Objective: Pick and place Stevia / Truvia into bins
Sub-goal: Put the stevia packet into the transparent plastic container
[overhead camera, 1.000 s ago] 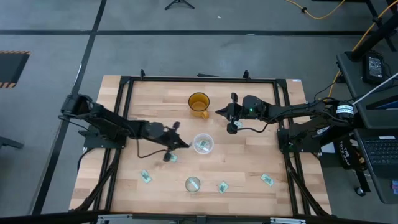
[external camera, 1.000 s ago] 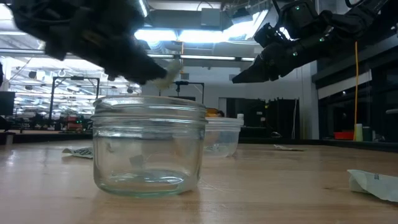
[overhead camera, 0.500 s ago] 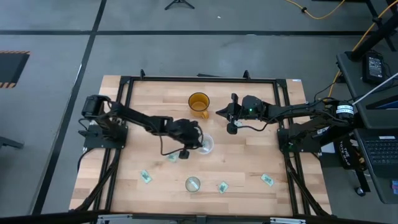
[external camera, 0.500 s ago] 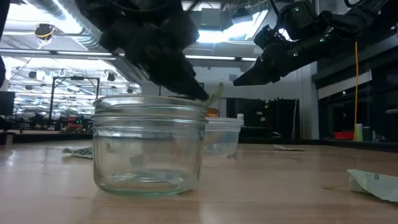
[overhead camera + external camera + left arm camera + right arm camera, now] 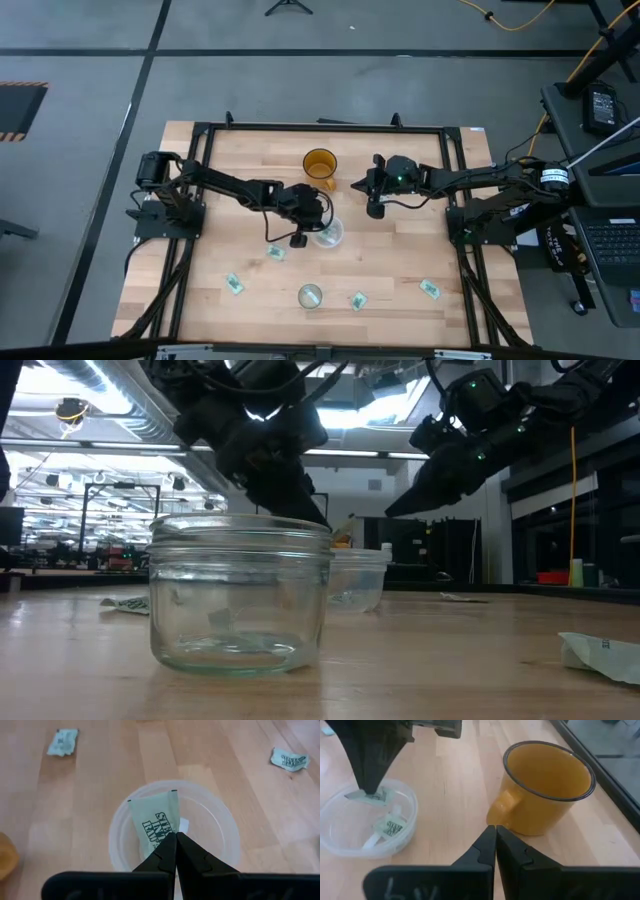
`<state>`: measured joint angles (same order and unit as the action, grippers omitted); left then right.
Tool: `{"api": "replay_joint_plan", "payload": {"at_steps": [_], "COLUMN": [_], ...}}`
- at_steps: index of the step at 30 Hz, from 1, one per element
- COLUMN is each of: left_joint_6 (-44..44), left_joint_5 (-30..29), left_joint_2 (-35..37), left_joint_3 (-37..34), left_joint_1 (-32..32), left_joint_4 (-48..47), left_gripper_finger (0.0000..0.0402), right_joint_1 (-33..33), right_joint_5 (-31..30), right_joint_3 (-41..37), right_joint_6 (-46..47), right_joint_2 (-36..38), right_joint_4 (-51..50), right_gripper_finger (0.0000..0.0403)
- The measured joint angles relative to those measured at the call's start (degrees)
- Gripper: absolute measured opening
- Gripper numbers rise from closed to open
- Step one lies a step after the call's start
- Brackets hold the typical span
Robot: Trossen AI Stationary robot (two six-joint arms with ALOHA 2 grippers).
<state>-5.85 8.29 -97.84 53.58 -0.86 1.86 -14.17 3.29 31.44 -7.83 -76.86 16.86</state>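
Observation:
My left gripper (image 5: 175,835) hangs over the wide whitish bin (image 5: 327,234), shut on a green-and-white Stevia sachet (image 5: 151,817). The right wrist view shows the same gripper (image 5: 370,790) at the bin's far rim, with another sachet (image 5: 388,827) lying on the bin's floor. The smaller greenish glass bin (image 5: 311,295) stands near the table's near edge and fills the front of the low view (image 5: 240,595). Loose sachets lie flat on the wood (image 5: 276,254), (image 5: 235,285), (image 5: 358,300), (image 5: 430,289). My right gripper (image 5: 496,827) is shut and empty beside the orange cup (image 5: 320,165). My left gripper pinches the sachet by one short end (image 5: 162,834) between its two fingertips. The fingers come from above, slanting down. The sachet sticks out past the fingertips, lifted over the inside of the wide bin (image 5: 220,825), its free end (image 5: 150,797) toward the bin's rim.
The orange translucent cup (image 5: 545,785), with its handle, stands just in front of my right fingertips. A black frame (image 5: 200,140) runs round the tabletop. Bare wood lies between the wide bin and the sachets along the near edge.
My left gripper has carried the sachet toward the table's right, from the left of the wide bin to above it, then settled lower over its opening, staying shut on the sachet. My right gripper has shifted slightly beside the orange cup and tipped downward.

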Motion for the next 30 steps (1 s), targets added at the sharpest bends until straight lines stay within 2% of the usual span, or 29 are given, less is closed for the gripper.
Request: {"api": "replay_joint_plan", "payload": {"at_steps": [12,24,27,30], "left_joint_6": [-0.94,-0.92,-1.37,-2.53], "left_joint_5": [-0.22,-0.26,-0.27,-0.45], "left_joint_2": [0.00,0.00,0.00,0.50], "left_joint_3": [0.00,-0.04,-0.04,-0.07], "left_joint_1": [0.00,0.07,0.07,0.54], "left_joint_4": [0.07,1.36,1.19,-1.52], "left_gripper_finger": [0.0005,0.0078,0.0084,0.0072], "right_joint_1": [0.00,0.00,0.01,0.56], "right_joint_5": [0.00,0.00,0.00,-0.13], "right_joint_3": [0.00,0.00,0.00,0.00], "right_joint_6": [0.08,0.08,0.09,0.15], "right_joint_2": [0.00,0.00,0.00,0.00], "right_joint_4": [0.00,0.00,-0.02,-0.04], "right_gripper_finger": [0.0016,0.0016,0.0016,0.0016]}}
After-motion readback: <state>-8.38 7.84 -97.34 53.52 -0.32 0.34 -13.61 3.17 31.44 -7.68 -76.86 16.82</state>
